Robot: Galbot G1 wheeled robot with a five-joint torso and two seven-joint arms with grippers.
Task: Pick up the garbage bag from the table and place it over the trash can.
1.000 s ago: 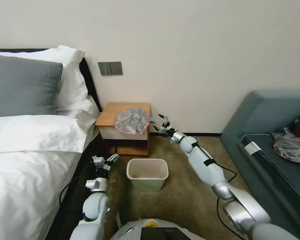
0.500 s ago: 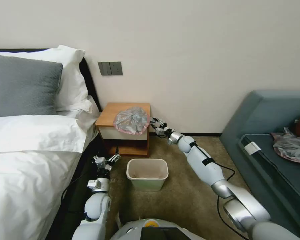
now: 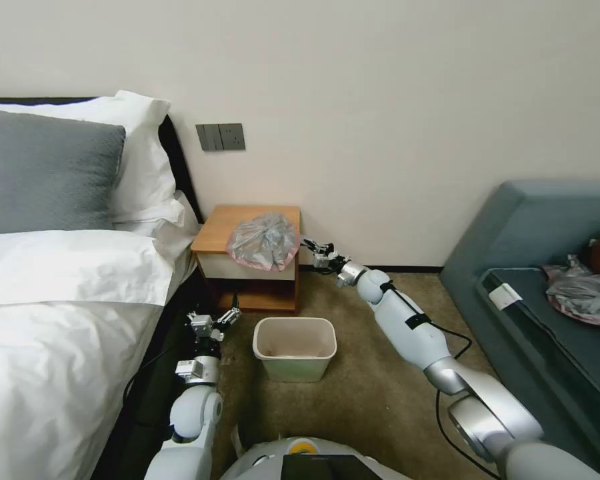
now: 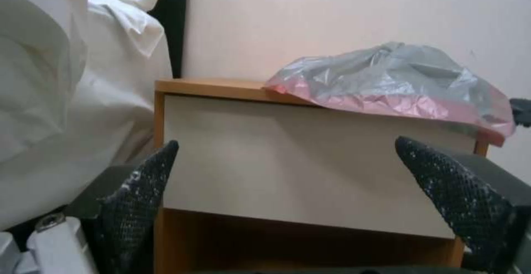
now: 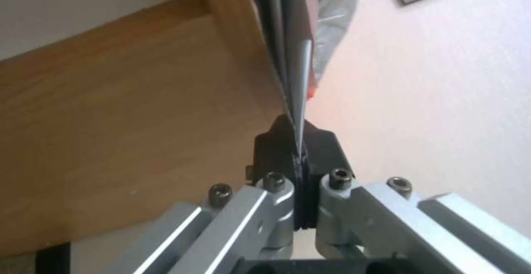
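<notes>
Garbage bag (image 3: pixel 263 241) lying crumpled on table (image 3: pixel 228 222), right edge hanging over. Right gripper (image 3: pixel 311 248) now moved in from the right, fingers pressed shut at that edge; pinching plastic. Trash can (image 3: pixel 294 348) near, waiting. Left gripper (image 3: pixel 213 320) low, fingers wide apart, holding nothing.

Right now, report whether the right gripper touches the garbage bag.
Yes: the right wrist view shows the right gripper's tips pinching the garbage bag; head view is unclear.
</notes>
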